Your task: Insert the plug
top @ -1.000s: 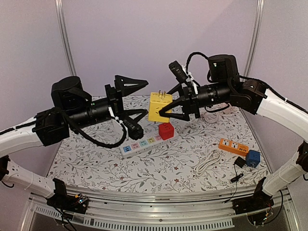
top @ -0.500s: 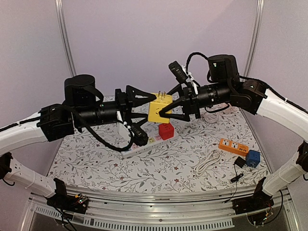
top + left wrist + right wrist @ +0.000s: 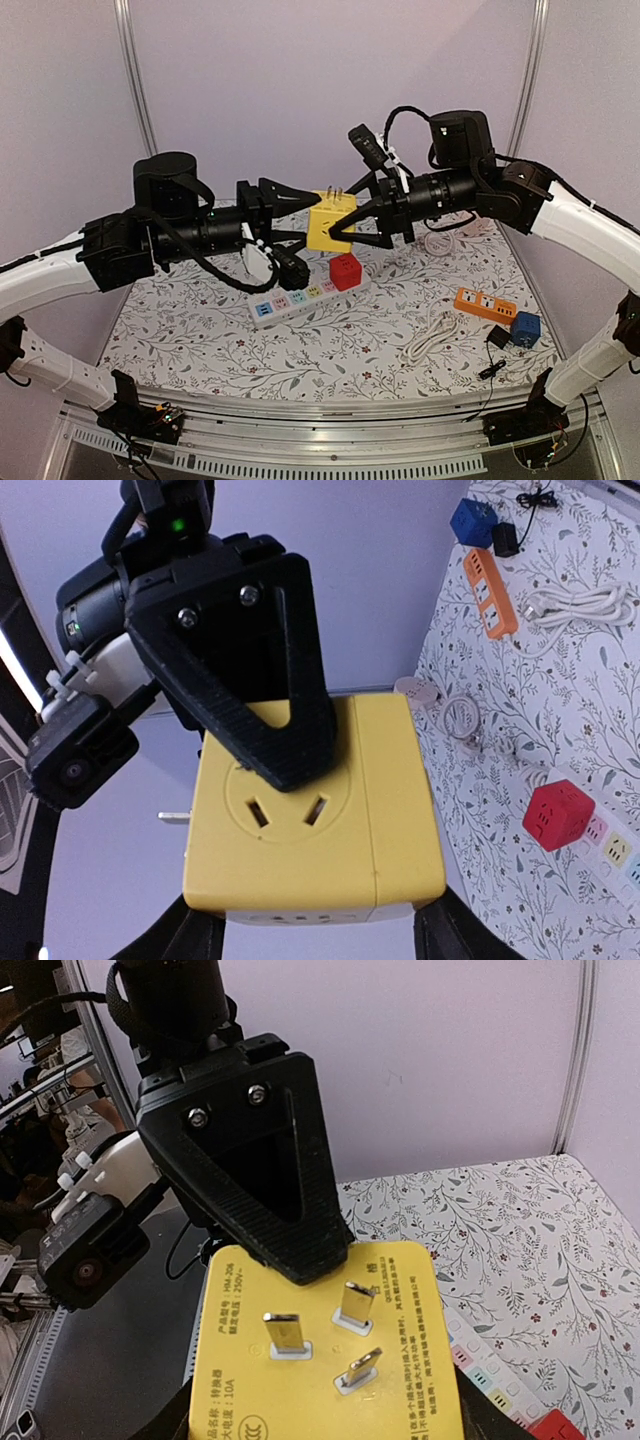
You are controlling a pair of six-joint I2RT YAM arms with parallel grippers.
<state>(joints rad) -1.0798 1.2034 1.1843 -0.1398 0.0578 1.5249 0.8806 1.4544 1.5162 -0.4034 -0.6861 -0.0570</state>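
Yellow cube plug [image 3: 331, 224] hung in the air over the far middle of the table [image 3: 200, 330], above the white power strip [image 3: 300, 297] and the red cube [image 3: 345, 271] standing on it. Both arms were raised with forearms roughly level, reaching inward from left and right to meet at the plug. The right end effector [image 3: 340, 220] was clamped on the plug. The left end effector [image 3: 312, 214] had its fingers flanking the plug's other side, and they were pressing on it. Three metal prongs faced the right wrist camera. Print beside them read "HM-206" and "10A", with a CCC mark; the rest was too small to read.
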